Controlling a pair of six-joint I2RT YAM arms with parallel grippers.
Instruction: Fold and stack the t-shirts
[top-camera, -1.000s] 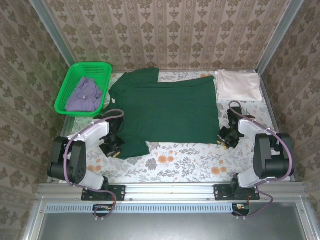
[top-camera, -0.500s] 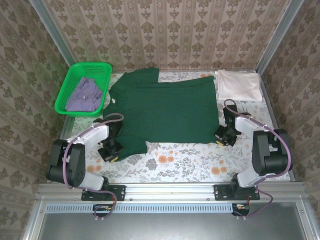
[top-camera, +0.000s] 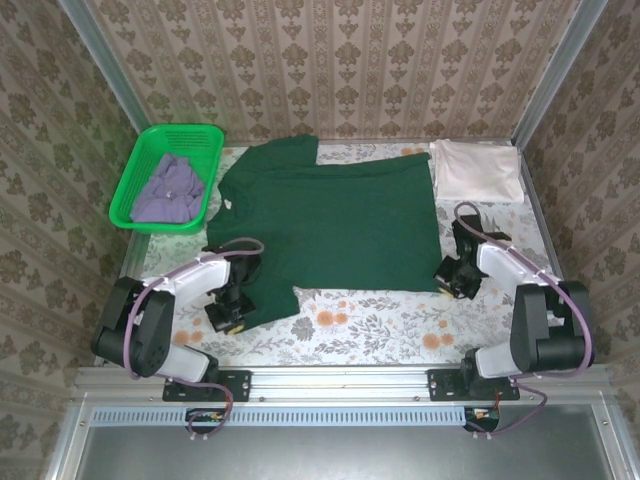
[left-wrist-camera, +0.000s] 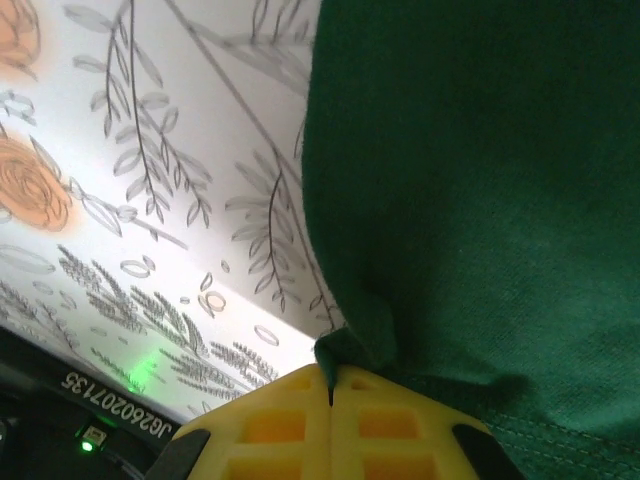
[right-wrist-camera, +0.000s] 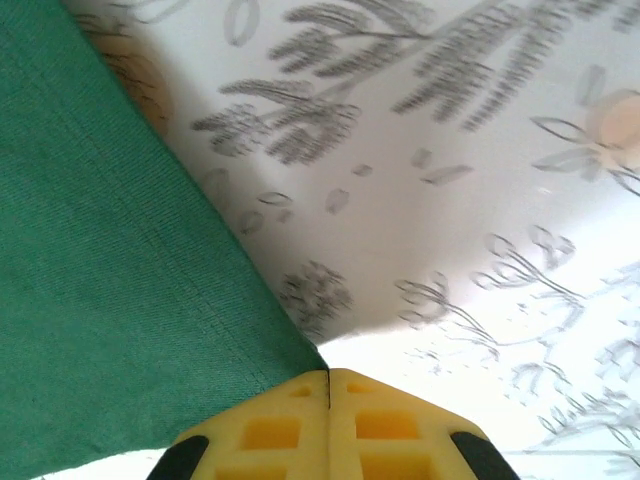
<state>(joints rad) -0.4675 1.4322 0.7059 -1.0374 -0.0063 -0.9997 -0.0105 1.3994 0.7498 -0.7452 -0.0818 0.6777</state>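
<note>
Seen from above, two arms stand bolted at the near edge of a flower-patterned bench. The left arm folds out to the left at its elbow, then reaches inward, its wrist bent low. The left tool sits at the near-left corner of the green shirt. In the left wrist view its yellow fingers are pressed together, clenched on a small pucker of the green hem. The fingers are cut off by the bottom edge, so how much cloth lies between them is hidden.

The right arm rises from its base, then reaches away and inward, wrist low. The right tool rests at the shirt's near-right corner. In the right wrist view its pads are nearly closed and the cloth's pointed corner runs into the seam between them, grasped at the very tip.

The green shirt lies spread flat across the middle of the bench, sleeves toward the left and the far edge. The left wrist covers part of its near-left edge.

At the far left, a green basket holds a crumpled lavender shirt; its shape is hard to make out. At the far right lies a folded cream shirt.
</note>
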